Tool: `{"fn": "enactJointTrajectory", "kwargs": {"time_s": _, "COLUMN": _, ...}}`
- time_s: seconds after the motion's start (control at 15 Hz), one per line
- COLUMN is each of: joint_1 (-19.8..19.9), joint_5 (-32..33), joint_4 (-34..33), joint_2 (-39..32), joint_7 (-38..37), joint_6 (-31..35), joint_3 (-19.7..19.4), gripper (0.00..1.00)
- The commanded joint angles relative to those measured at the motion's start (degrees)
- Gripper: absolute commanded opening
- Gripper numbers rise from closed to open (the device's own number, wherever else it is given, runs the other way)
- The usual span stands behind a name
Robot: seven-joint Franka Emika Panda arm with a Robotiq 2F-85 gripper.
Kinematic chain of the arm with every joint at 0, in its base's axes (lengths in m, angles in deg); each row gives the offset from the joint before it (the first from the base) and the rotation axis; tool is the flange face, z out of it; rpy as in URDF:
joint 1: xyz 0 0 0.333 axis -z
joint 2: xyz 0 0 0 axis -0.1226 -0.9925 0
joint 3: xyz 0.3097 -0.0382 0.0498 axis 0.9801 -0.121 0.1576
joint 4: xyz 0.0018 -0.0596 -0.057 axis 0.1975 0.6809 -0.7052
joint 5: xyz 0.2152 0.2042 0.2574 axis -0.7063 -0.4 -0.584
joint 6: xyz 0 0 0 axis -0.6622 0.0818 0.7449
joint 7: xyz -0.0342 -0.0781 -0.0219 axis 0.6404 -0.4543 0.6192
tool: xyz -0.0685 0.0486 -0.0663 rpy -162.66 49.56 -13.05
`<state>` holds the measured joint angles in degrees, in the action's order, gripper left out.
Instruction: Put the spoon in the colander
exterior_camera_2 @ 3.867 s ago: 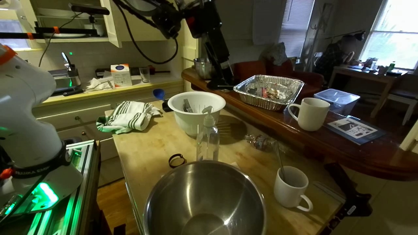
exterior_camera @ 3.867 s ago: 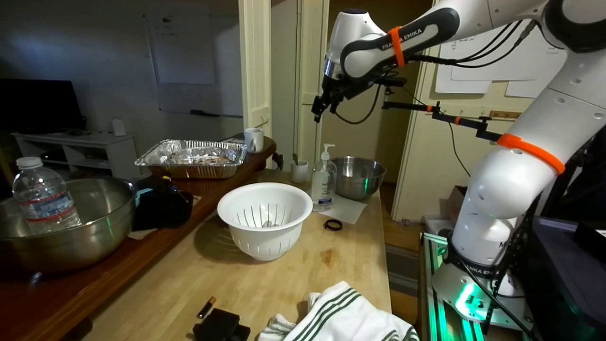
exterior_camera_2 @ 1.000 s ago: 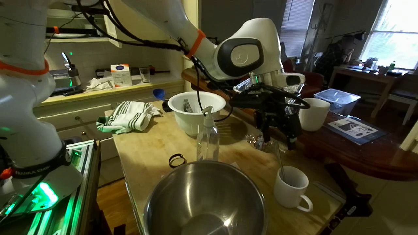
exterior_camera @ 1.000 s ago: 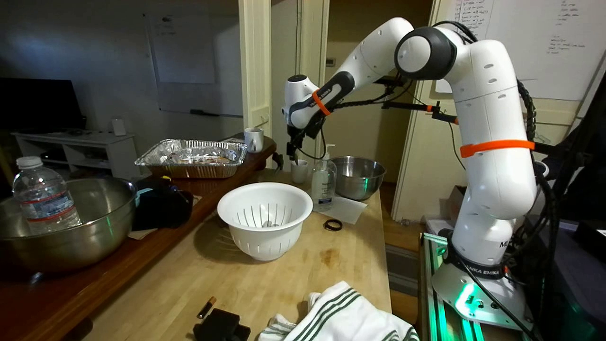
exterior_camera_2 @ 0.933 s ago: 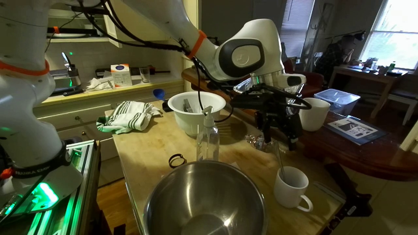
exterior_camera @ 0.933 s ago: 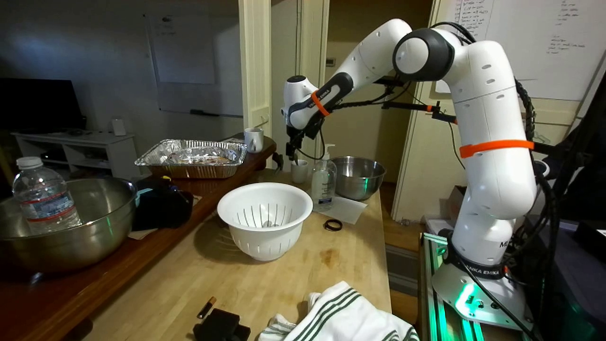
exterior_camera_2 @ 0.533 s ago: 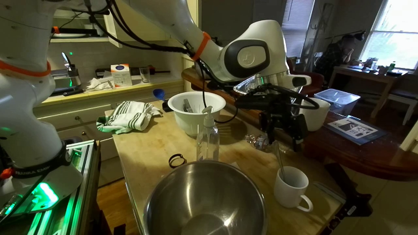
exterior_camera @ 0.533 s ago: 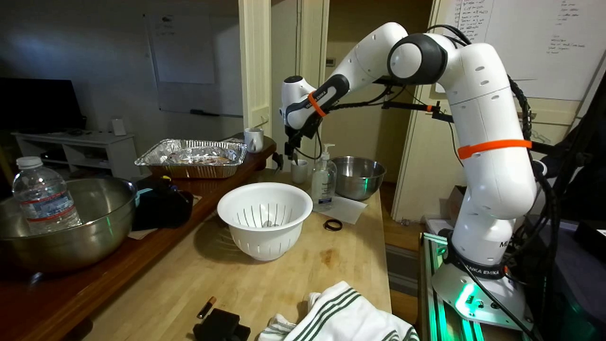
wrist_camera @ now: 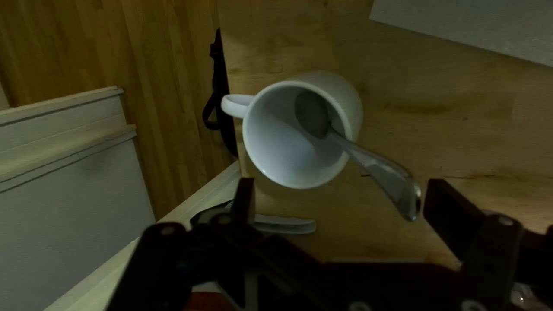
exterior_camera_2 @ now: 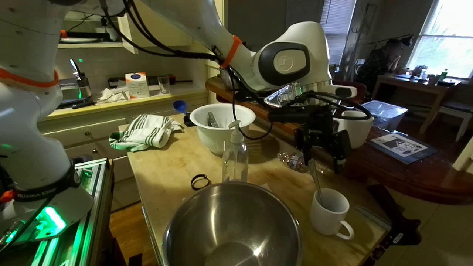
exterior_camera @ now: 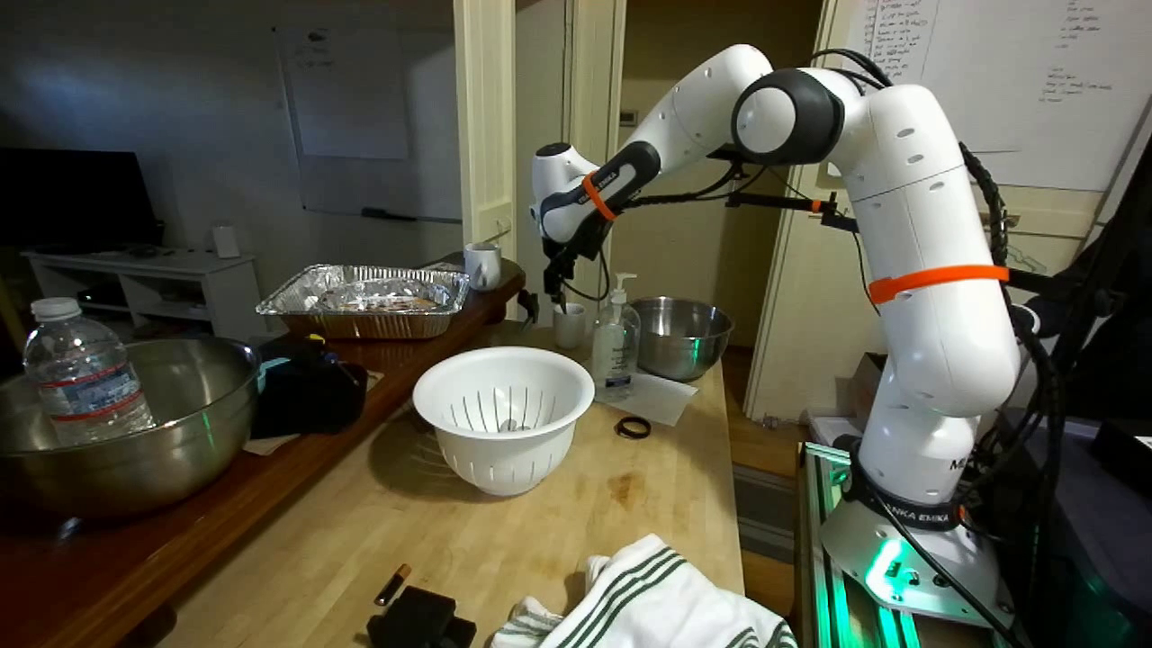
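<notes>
The spoon (wrist_camera: 373, 164) leans bowl end down in a glossy white mug (wrist_camera: 293, 151), its handle tip jutting past the rim near one finger of the gripper (wrist_camera: 340, 194), whose fingers stand wide apart; contact cannot be told. Smooth, shiny and apparently metal, it should handle as light, stiff and rather slippery, best held by the broad, flattened handle end. The colander (exterior_camera: 504, 459), smooth, white and slit-sided, stands well apart on the wooden table (exterior_camera: 576, 531).
</notes>
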<state>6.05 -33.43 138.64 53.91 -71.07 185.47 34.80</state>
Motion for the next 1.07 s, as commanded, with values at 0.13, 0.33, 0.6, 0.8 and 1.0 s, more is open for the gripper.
{"fn": "enactJointTrajectory", "kwargs": {"time_s": 0.13, "joint_1": -0.22, "joint_5": 1.12, "joint_4": -2.68, "joint_2": -1.68, "joint_7": 1.30, "joint_6": -3.30, "joint_3": -0.62, "gripper": 1.00}}
{"fn": "enactJointTrajectory", "kwargs": {"time_s": 0.33, "joint_1": -0.29, "joint_5": 1.60, "joint_4": -3.72, "joint_2": -1.90, "joint_7": 1.43, "joint_6": -6.13, "joint_3": -0.94, "gripper": 1.00}}
{"fn": "enactJointTrajectory", "kwargs": {"time_s": 0.6, "joint_1": 0.01, "joint_5": 1.91, "joint_4": -5.04, "joint_2": -2.19, "joint_7": 1.94, "joint_6": -8.54, "joint_3": -1.01, "gripper": 1.00}}
{"fn": "enactJointTrajectory", "kwargs": {"time_s": 0.8, "joint_1": 0.17, "joint_5": 1.98, "joint_4": -5.60, "joint_2": -2.46, "joint_7": 2.05, "joint_6": -8.13, "joint_3": -0.96, "gripper": 1.00}}
{"fn": "enactJointTrajectory", "kwargs": {"time_s": 1.0, "joint_1": 0.06, "joint_5": 2.32, "joint_4": -6.23, "joint_2": -2.85, "joint_7": 2.10, "joint_6": -8.56, "joint_3": -1.03, "gripper": 1.00}}
